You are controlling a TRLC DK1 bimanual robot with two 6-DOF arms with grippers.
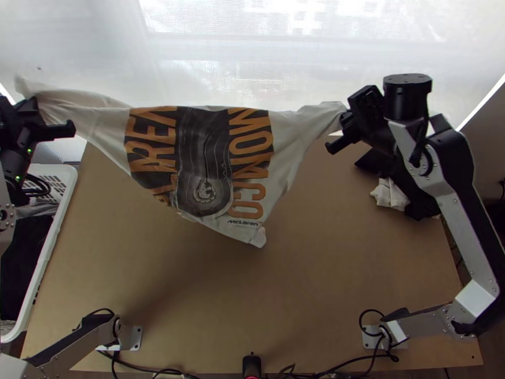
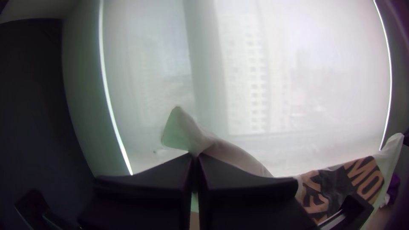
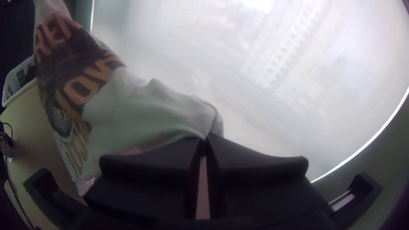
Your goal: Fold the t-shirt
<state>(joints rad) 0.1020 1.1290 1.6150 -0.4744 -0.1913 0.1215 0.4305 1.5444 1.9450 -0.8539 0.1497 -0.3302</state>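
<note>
Wooden table (image 1: 303, 284): light-topped, beneath the hanging cloth; clock directions run from its middle in the top view, 12 towards the window (image 1: 252, 76).
Right arm (image 1: 470, 234): base at 5 o'clock, wrist at 1 to 2.
Left arm (image 1: 76, 347): base at 7 o'clock, wrist at 10.
T-shirt (image 1: 208, 145): held up between the grippers, from 10 o'clock across 12 to 1, upper edge drawn nearly straight, body drooping to a point. No neat fold shows, so the job looks to be at its opening stage: picked up and stretched. Left to do, I judge: lay it flat, turn in the sides, double the body, set it down.
White basket (image 1: 60, 189): at 9 to 10 o'clock, dark cloth (image 1: 25, 259) inside.
Left gripper (image 2: 195, 155): fingers pressed together on white fabric, a loose flap (image 2: 177, 130) poking out past them; sleeve or hem, I cannot tell.
Right gripper (image 3: 205, 138): fingers closed tight, pinching the opposite end, gathered into creases.
Lower corner (image 1: 259, 238): dangles near the table's middle, the shirt's lowest tip.
</note>
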